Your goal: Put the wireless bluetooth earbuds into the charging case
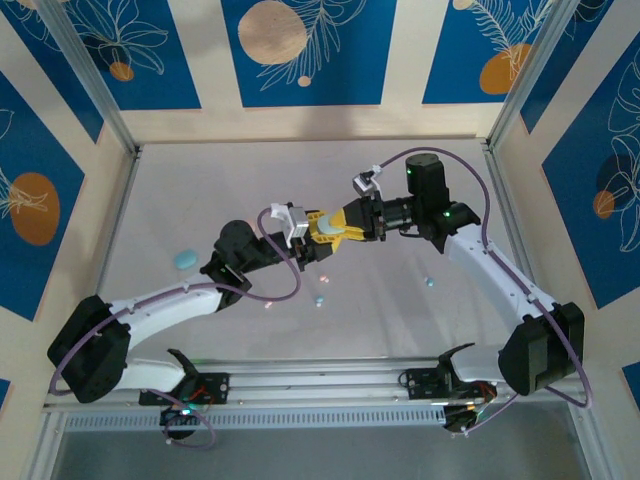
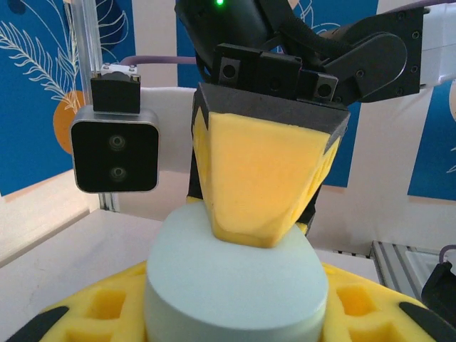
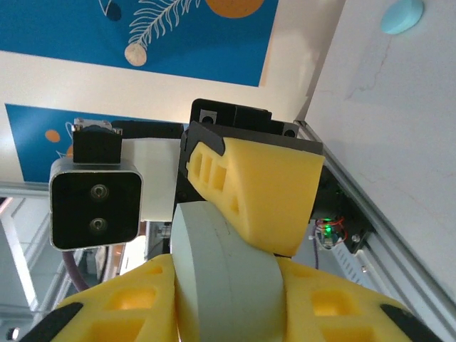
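Note:
A pale mint charging case [image 1: 325, 236] hangs above the table's middle, its lid closed, gripped from both sides. My left gripper [image 1: 317, 231] is shut on it; in the left wrist view the case [image 2: 235, 278] sits between my yellow foam fingers [image 2: 107, 306], with a finger of the right gripper [image 2: 263, 171] pressing its far edge. My right gripper [image 1: 340, 229] is also shut on the case [image 3: 221, 278], with the left gripper's finger [image 3: 271, 192] against it. Tiny earbuds lie on the table below: a light blue one [image 1: 320, 300], a pink one [image 1: 268, 305] and another [image 1: 428, 283].
A second, light blue pebble-like case [image 1: 184, 259] lies on the table at the left, and in the right wrist view this case [image 3: 401, 16] is at the top right. Metal frame posts and the front rail [image 1: 320, 375] border the white table.

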